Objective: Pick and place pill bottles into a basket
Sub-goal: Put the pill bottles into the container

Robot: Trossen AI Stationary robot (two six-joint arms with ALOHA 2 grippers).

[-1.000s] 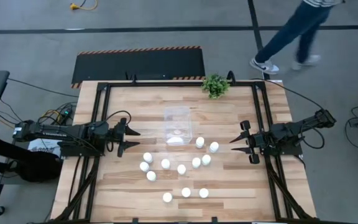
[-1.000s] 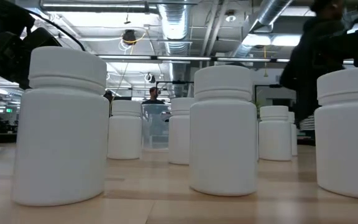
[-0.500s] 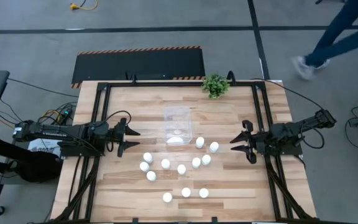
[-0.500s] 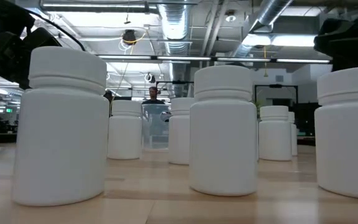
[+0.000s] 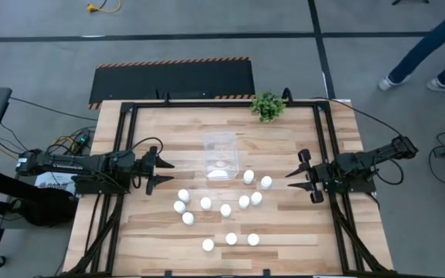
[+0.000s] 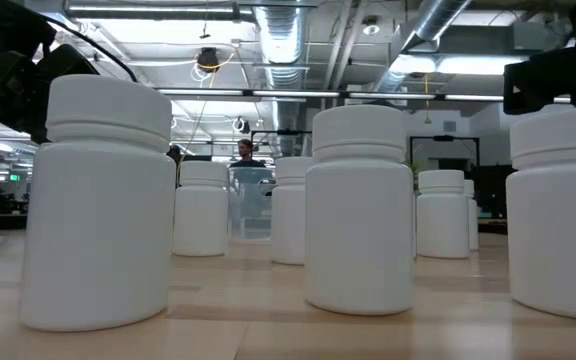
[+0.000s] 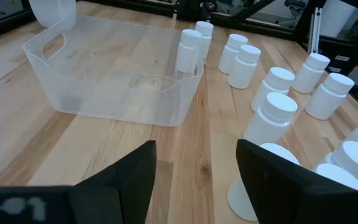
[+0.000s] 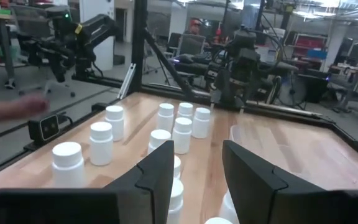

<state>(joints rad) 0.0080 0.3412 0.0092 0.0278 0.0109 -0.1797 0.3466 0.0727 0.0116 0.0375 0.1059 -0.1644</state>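
High view: the clear basket (image 5: 221,157) sits just above the centre of the wooden surface (image 5: 168,232), with nothing inside it. The pill bottles (image 5: 225,209) stand scattered from 4 o'clock round to 8 o'clock of it. The left tool (image 5: 163,172) rests at 9 o'clock, spread and empty. The right tool (image 5: 293,175) rests at 3 o'clock, its fingers partly open, pinching nothing.

Low view: bottles stand upright, close together.

Left wrist view: the left tool's fingers (image 7: 132,177) frame bare wood beside the basket.

Right wrist view: bottles crowd ahead of the right tool.

To grasp well, choose an outlying bottle, come down straight, straddle its cap, and avoid nudging its neighbours.
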